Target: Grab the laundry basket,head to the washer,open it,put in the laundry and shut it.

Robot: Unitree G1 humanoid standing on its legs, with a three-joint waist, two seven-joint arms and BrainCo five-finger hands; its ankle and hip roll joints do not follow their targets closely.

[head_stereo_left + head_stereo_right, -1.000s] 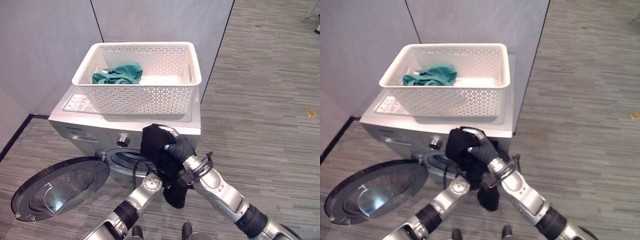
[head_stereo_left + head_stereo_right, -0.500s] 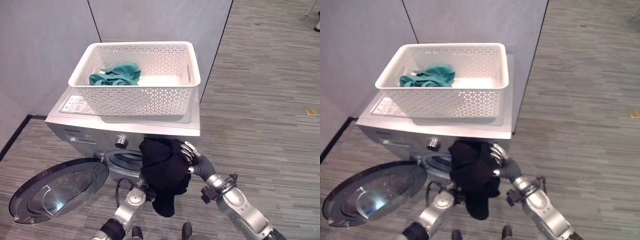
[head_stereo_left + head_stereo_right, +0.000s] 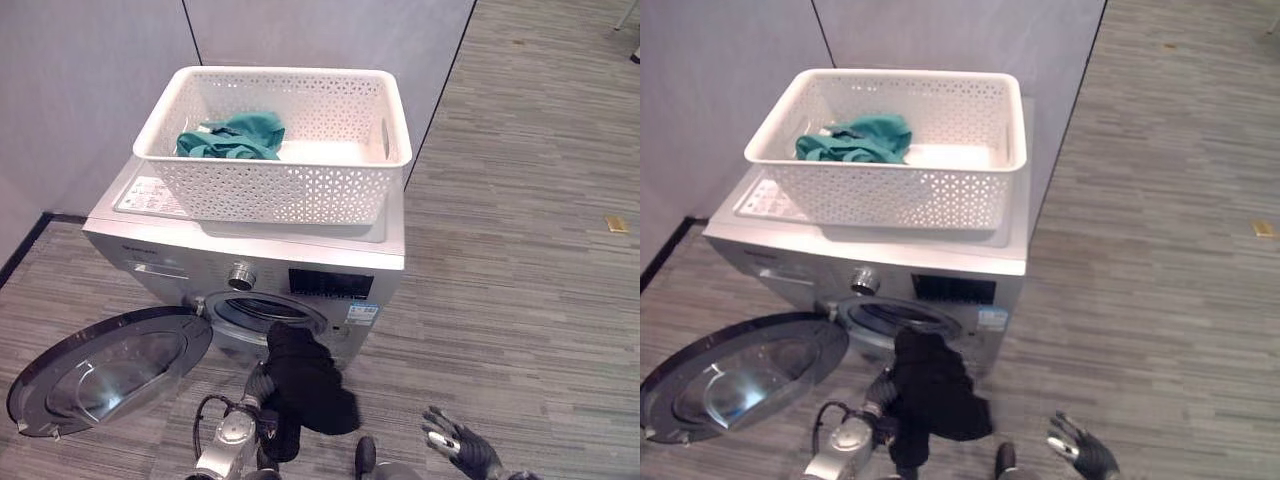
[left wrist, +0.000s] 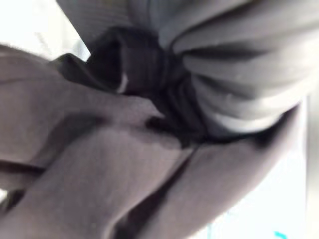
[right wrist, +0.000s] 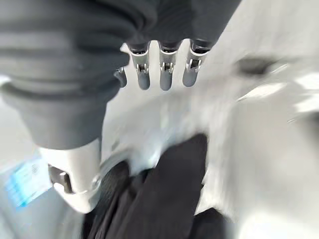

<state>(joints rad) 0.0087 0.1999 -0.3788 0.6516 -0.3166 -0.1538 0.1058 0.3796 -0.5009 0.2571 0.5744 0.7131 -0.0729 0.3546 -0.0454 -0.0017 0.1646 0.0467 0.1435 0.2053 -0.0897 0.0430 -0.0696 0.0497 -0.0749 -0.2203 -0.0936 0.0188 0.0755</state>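
A white lattice laundry basket (image 3: 270, 160) stands on top of the silver washer (image 3: 330, 250), with teal laundry (image 3: 232, 137) in its back left corner. The washer's round door (image 3: 105, 365) hangs wide open to the left of the drum opening (image 3: 265, 312). A black garment (image 3: 305, 385) is bunched just below and in front of that opening, draped over my left hand (image 3: 257, 384), whose fingers are buried in the cloth (image 4: 124, 164). My right hand (image 3: 455, 450) is low at the right, clear of the garment, open with its fingers (image 5: 165, 74) straight.
Grey partition walls stand behind and to the left of the washer. Striped grey carpet stretches to the right, with a small yellowish scrap (image 3: 617, 224) lying on it far right.
My right hand has let go of the black garment and dropped away to the lower right. The garment has come down from the control panel to the drum opening, now on my left hand alone.
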